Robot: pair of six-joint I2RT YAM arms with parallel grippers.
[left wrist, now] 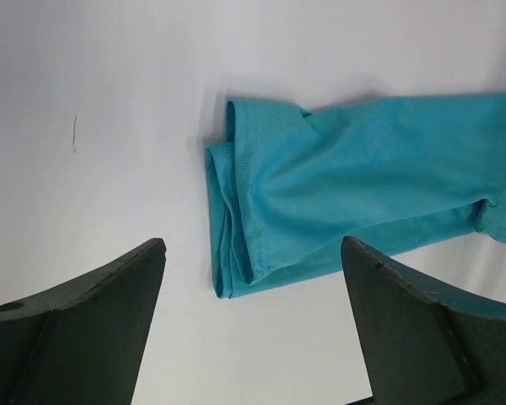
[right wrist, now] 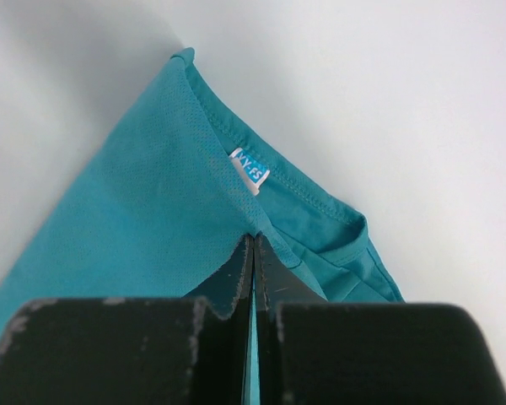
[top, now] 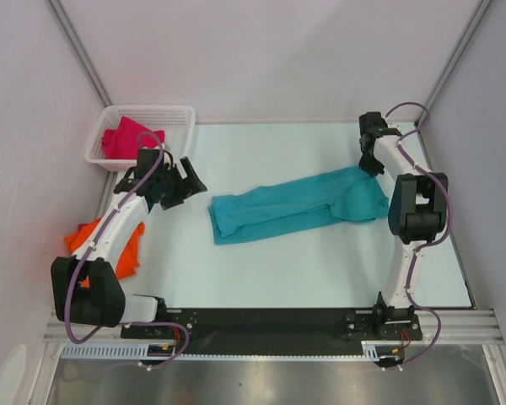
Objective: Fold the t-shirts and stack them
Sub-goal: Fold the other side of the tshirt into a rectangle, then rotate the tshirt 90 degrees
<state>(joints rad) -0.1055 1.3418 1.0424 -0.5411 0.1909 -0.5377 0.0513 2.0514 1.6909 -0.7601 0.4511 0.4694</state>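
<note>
Teal t-shirt [top: 295,207], folded lengthwise on the desk [top: 320,270]: collar edge clamped in the closed right tool [right wrist: 253,243], hem just ahead of the left tool [left wrist: 253,246], spread wide and holding nothing. Likely risks:
- slip of the thin collar pinch under pull;
- dragging or unfolding if lifted from one end only;
- capture of only the top hem layers.

The teal t-shirt [top: 295,207] lies as a long folded band across the middle of the table [top: 320,270], slanting from 8 o'clock to 2 o'clock, where the right gripper [top: 372,166] meets its end. The left gripper [top: 188,187], fingers spread, hangs just off the other end. At 10 o'clock the magenta t-shirt [top: 125,139] sits in the white basket [top: 173,110]; at 8 o'clock the orange t-shirt [top: 130,255] lies bunched under the left arm [top: 114,221].
</note>
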